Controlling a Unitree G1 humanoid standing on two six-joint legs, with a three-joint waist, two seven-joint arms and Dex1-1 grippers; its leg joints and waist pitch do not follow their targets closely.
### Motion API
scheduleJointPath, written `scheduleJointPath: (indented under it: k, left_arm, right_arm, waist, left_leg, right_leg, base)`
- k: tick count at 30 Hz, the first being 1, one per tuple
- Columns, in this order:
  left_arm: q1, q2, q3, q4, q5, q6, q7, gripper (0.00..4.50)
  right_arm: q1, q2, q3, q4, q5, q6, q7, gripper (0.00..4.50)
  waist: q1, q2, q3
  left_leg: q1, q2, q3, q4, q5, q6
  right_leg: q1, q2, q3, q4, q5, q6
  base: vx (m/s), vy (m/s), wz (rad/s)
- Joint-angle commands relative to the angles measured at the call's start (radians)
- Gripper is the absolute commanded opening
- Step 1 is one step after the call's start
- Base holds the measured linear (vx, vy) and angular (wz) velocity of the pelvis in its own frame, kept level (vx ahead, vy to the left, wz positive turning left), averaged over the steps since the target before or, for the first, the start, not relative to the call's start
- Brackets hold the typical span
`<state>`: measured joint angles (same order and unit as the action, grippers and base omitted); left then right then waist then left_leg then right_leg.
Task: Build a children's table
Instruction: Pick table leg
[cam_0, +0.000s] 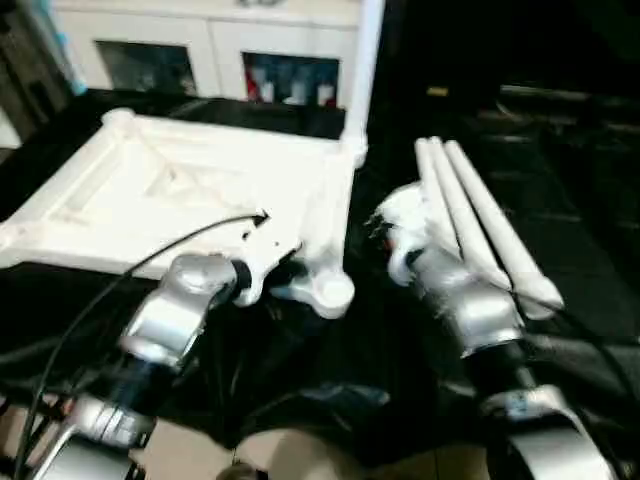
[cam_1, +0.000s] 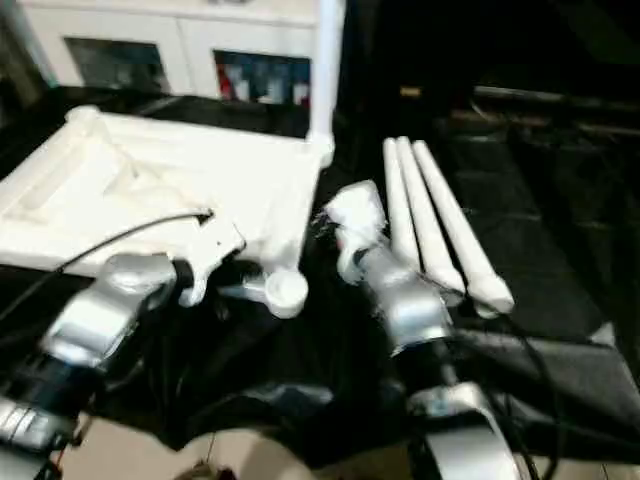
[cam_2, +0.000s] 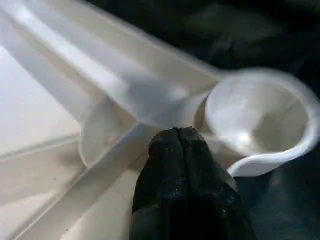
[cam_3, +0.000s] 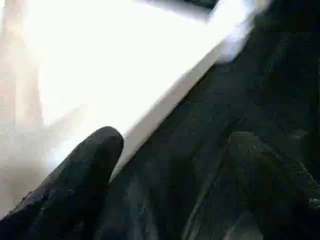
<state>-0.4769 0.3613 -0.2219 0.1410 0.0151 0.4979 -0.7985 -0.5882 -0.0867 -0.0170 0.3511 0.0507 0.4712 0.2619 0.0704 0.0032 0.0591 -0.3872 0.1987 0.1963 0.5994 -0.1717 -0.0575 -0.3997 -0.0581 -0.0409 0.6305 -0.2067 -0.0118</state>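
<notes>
The white tabletop (cam_0: 190, 190) lies upside down on black cloth, ribbed underside up. One white leg (cam_0: 365, 60) stands upright in its far right corner. Three more legs (cam_0: 480, 220) lie side by side on the cloth to its right. My left gripper (cam_2: 175, 137) is shut with nothing in it, its tips close beside the round open socket (cam_2: 260, 120) at the tabletop's near right corner. My right gripper (cam_3: 175, 170) is open and empty, hanging over the cloth between the tabletop's right edge (cam_3: 165, 100) and the lying legs.
A white cabinet with glass doors (cam_0: 210, 50) stands behind the tabletop. Black cloth (cam_0: 330, 370) covers the work surface and bunches up near me. A black cable (cam_0: 150, 255) runs from my left wrist across the tabletop's near edge.
</notes>
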Motion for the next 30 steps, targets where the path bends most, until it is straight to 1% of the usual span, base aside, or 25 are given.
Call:
scheduleJointPath:
  k: [1, 2, 3, 4, 6, 7, 8, 9, 10, 11, 12, 13, 14, 15, 16, 17, 19, 21, 24, 26, 28, 29, 30]
  left_arm:
    - [0.01, -0.006, 0.053, -0.069, -0.04, 0.039, 0.018, 0.48]
    - [0.025, -0.01, 0.076, -0.107, -0.064, 0.066, 0.019, 0.62]
    - [0.031, -0.01, 0.082, -0.123, -0.071, 0.072, 0.02, 0.77]
    - [0.031, -0.01, 0.082, -0.123, -0.071, 0.072, 0.02, 0.77]
    - [0.051, -0.023, 0.107, -0.165, -0.09, 0.083, 0.039, 0.95]
    - [0.056, -0.028, 0.111, -0.172, -0.097, 0.078, 0.042, 1.06]
    - [0.061, -0.032, 0.113, -0.184, -0.11, 0.077, 0.041, 1.17]
    - [0.061, -0.032, 0.113, -0.184, -0.11, 0.077, 0.041, 1.26]
    - [0.069, -0.039, 0.114, -0.207, -0.129, 0.088, 0.041, 1.29]
    - [0.075, -0.04, 0.107, -0.228, -0.136, 0.101, 0.037, 1.29]
    - [0.082, -0.042, 0.1, -0.247, -0.139, 0.105, 0.035, 1.44]
    - [0.083, -0.043, 0.098, -0.251, -0.14, 0.106, 0.035, 1.44]
    - [0.091, -0.041, 0.088, -0.275, -0.143, 0.12, 0.031, 1.63]
    - [0.091, -0.041, 0.088, -0.275, -0.143, 0.12, 0.031, 1.63]
    - [0.097, -0.036, 0.079, -0.286, -0.144, 0.124, 0.025, 1.67]
    - [0.104, -0.024, 0.063, -0.301, -0.148, 0.131, 0.017, 1.69]
    - [0.106, -0.02, 0.058, -0.305, -0.153, 0.133, 0.01, 1.69]
    - [0.112, -0.014, 0.053, -0.32, -0.169, 0.151, 0.004, 1.69]
    - [0.114, -0.014, 0.047, -0.325, -0.168, 0.154, 0.007, 1.69]
    - [0.112, -0.014, 0.04, -0.327, -0.169, 0.161, 0.006, 1.69]
    - [0.111, -0.016, 0.036, -0.332, -0.176, 0.168, 0.006, 1.69]
    - [0.112, -0.015, 0.034, -0.333, -0.177, 0.168, 0.007, 1.69]
    - [0.113, -0.014, 0.03, -0.334, -0.176, 0.168, 0.008, 1.69]
  right_arm:
    - [0.005, -0.019, -0.034, -0.058, 0.006, 0.065, -0.035, 4.39]
    - [0.005, -0.029, -0.045, -0.081, -0.004, 0.09, -0.051, 4.46]
    - [0.008, -0.031, -0.05, -0.097, -0.007, 0.106, -0.059, 4.5]
    - [0.008, -0.031, -0.05, -0.097, -0.007, 0.106, -0.059, 4.5]
    - [0.015, -0.039, -0.068, -0.153, -0.016, 0.172, -0.083, 4.5]
    - [0.017, -0.041, -0.073, -0.163, -0.018, 0.197, -0.092, 4.5]
    - [0.018, -0.045, -0.079, -0.175, -0.016, 0.232, -0.106, 4.5]
    - [0.018, -0.045, -0.079, -0.175, -0.016, 0.232, -0.106, 4.5]
    - [0.022, -0.047, -0.091, -0.194, -0.008, 0.276, -0.124, 4.5]
    - [0.02, -0.048, -0.106, -0.188, -0.005, 0.299, -0.142, 4.5]
    - [0.016, -0.053, -0.114, -0.173, -0.011, 0.322, -0.158, 4.5]
    - [0.015, -0.055, -0.114, -0.169, -0.014, 0.329, -0.161, 4.5]
    - [0.01, -0.065, -0.116, -0.156, -0.028, 0.369, -0.174, 4.5]
    - [0.01, -0.065, -0.116, -0.156, -0.028, 0.369, -0.174, 4.5]
    - [0.005, -0.067, -0.12, -0.156, -0.03, 0.404, -0.183, 4.5]
    - [-0.004, -0.068, -0.136, -0.151, -0.022, 0.454, -0.189, 4.5]
    - [-0.008, -0.071, -0.14, -0.141, -0.023, 0.464, -0.193, 4.5]
    - [-0.017, -0.071, -0.153, -0.116, -0.009, 0.491, -0.198, 4.5]
    - [-0.028, -0.069, -0.162, -0.086, 0.01, 0.491, -0.187, 4.5]
    - [-0.043, -0.076, -0.16, -0.049, 0.013, 0.483, -0.182, 4.5]
    - [-0.064, -0.078, -0.164, -0.014, 0.018, 0.481, -0.171, 4.5]
    - [-0.071, -0.077, -0.168, -0.004, 0.02, 0.476, -0.168, 4.5]
    - [-0.081, -0.077, -0.172, 0.012, 0.024, 0.47, -0.166, 4.5]
  waist:
    - [-0.002, 0.013, -0.071]
    - [-0.002, 0.012, -0.069]
    - [-0.003, 0.011, -0.066]
    - [-0.004, 0.011, -0.066]
    - [-0.007, 0.009, -0.067]
    - [-0.008, 0.007, -0.07]
    - [-0.008, 0.008, -0.071]
    - [-0.008, 0.008, -0.071]
    - [-0.009, 0.003, -0.071]
    - [-0.007, 0.006, -0.072]
    - [-0.008, 0.003, -0.073]
    - [-0.007, 0.004, -0.072]
    - [-0.008, 0.002, -0.071]
    - [-0.007, 0.003, -0.071]
    - [-0.008, 0.002, -0.071]
    - [-0.008, 0.001, -0.07]
    - [-0.008, 0.0, -0.07]
    - [-0.01, 0.001, -0.071]
    - [-0.01, 0.001, -0.071]
    - [-0.01, 0.002, -0.073]
    - [-0.01, -0.002, -0.072]
    - [-0.009, -0.002, -0.072]
    - [-0.008, -0.004, -0.072]
  left_leg:
    - [0.032, 0.031, -0.017, -0.069, -0.169, -0.015]
    - [0.033, 0.031, -0.018, -0.071, -0.188, -0.035]
    - [0.033, 0.03, -0.018, -0.073, -0.207, -0.045]
    - [0.034, 0.029, -0.018, -0.073, -0.212, -0.049]
    - [0.029, 0.027, -0.018, -0.072, -0.192, -0.05]
    - [0.028, 0.026, -0.019, -0.071, -0.177, -0.046]
    - [0.027, 0.024, -0.018, -0.07, -0.166, -0.044]
    - [0.027, 0.024, -0.018, -0.07, -0.166, -0.044]
    - [0.025, 0.024, -0.018, -0.07, -0.154, -0.042]
    - [0.026, 0.025, -0.019, -0.069, -0.141, -0.041]
    - [0.025, 0.025, -0.019, -0.068, -0.131, -0.04]
    - [0.026, 0.024, -0.018, -0.068, -0.132, -0.039]
    - [0.025, 0.023, -0.017, -0.068, -0.131, -0.039]
    - [0.025, 0.023, -0.016, -0.067, -0.132, -0.039]
    - [0.025, 0.023, -0.016, -0.067, -0.134, -0.04]
    - [0.025, 0.021, -0.016, -0.067, -0.135, -0.04]
    - [0.026, 0.022, -0.016, -0.067, -0.135, -0.042]
    - [0.026, 0.022, -0.016, -0.067, -0.133, -0.049]
    - [0.027, 0.022, -0.015, -0.066, -0.133, -0.05]
    - [0.028, 0.022, -0.015, -0.065, -0.121, -0.049]
    - [0.027, 0.022, -0.014, -0.065, -0.125, -0.049]
    - [0.027, 0.022, -0.014, -0.064, -0.124, -0.048]
    - [0.025, 0.021, -0.014, -0.064, -0.115, -0.045]
  right_leg:
    - [0.043, -0.064, 0.042, -0.065, -0.027, -0.214]
    - [0.044, -0.066, 0.043, -0.068, -0.069, -0.204]
    - [0.042, -0.066, 0.044, -0.073, -0.111, -0.193]
    - [0.041, -0.065, 0.044, -0.074, -0.125, -0.186]
    - [0.043, -0.064, 0.046, -0.075, -0.12, -0.167]
    - [0.044, -0.064, 0.045, -0.073, -0.104, -0.163]
    - [0.043, -0.063, 0.046, -0.072, -0.088, -0.162]
    - [0.043, -0.063, 0.046, -0.072, -0.088, -0.162]
    - [0.045, -0.062, 0.046, -0.07, -0.072, -0.163]
    - [0.046, -0.063, 0.046, -0.067, -0.053, -0.166]
    - [0.047, -0.062, 0.046, -0.065, -0.038, -0.168]
    - [0.046, -0.062, 0.045, -0.066, -0.038, -0.169]
    - [0.046, -0.06, 0.045, -0.067, -0.047, -0.165]
    - [0.046, -0.061, 0.045, -0.067, -0.051, -0.164]
    - [0.045, -0.061, 0.045, -0.069, -0.057, -0.162]
    - [0.046, -0.061, 0.046, -0.07, -0.068, -0.157]
    - [0.044, -0.061, 0.046, -0.07, -0.076, -0.151]
    - [0.044, -0.061, 0.046, -0.069, -0.078, -0.151]
    - [0.044, -0.06, 0.046, -0.07, -0.072, -0.149]
    - [0.044, -0.061, 0.045, -0.066, -0.055, -0.157]
    - [0.045, -0.061, 0.045, -0.067, -0.06, -0.16]
    - [0.046, -0.062, 0.046, -0.066, -0.059, -0.161]
    - [0.047, -0.062, 0.046, -0.066, -0.054, -0.16]
  base:
    - [0.0, 0.0, 0.0]
    - [0.0, 0.0, 0.0]
    - [0.0, 0.0, 0.0]
    - [0.0, 0.0, 0.0]
    - [0.0, 0.0, 0.0]
    - [0.0, 0.0, 0.0]
    - [0.0, 0.0, 0.0]
    - [0.0, 0.0, 0.0]
    - [0.0, 0.0, 0.0]
    - [0.0, 0.0, 0.0]
    - [0.0, 0.0, 0.0]
    - [0.0, 0.0, 0.0]
    - [0.0, 0.0, 0.0]
    - [0.0, 0.0, 0.0]
    - [0.0, 0.0, 0.0]
    - [0.0, 0.0, 0.0]
    - [0.0, 0.0, 0.0]
    - [0.0, 0.0, 0.0]
    - [0.0, 0.0, 0.0]
    - [0.0, 0.0, 0.0]
    - [0.0, 0.0, 0.0]
    - [0.0, 0.0, 0.0]
    - [0.0, 0.0, 0.0]
